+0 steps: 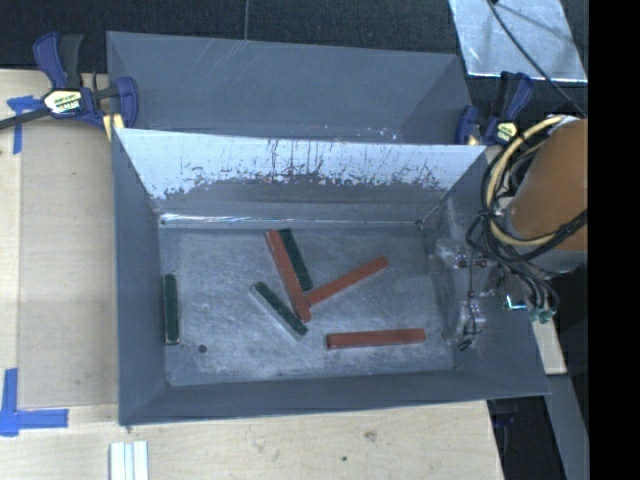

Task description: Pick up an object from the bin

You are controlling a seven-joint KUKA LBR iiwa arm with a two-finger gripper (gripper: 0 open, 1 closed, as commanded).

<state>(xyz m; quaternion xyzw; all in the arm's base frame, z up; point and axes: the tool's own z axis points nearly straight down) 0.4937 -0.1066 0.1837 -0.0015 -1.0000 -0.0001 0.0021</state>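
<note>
Status: the pick is not yet made. My gripper (467, 324) hangs at the right edge of the grey metal bin (140, 298), low against its sloping right wall. I cannot tell whether it is open or closed. Nothing shows in its grasp.

Contents, all lying flat on the bin floor:
- A long reddish-brown flat stick (375, 339) lies near the front right, roughly along the front wall. Its right end is just beside the gripper, so it is the nearest candidate.
- A slanted reddish-brown stick (347, 279) lies in the middle, its lower end meeting the cluster.
- In the cluster left of centre, a steep reddish-brown stick (289, 278) has a short dark green stick (295, 256) alongside its upper part and a slanted dark green stick (279, 308) at its lower end.
- A lone dark green stick (171, 309) lies by the left wall, well apart from the rest.

Judgement: this is an early stage. What is left is to move over one stick, descend, close on it and lift it clear. The front-right stick lies alone and close, so it looks the easiest. The clustered ones overlap and may shift together.
</note>
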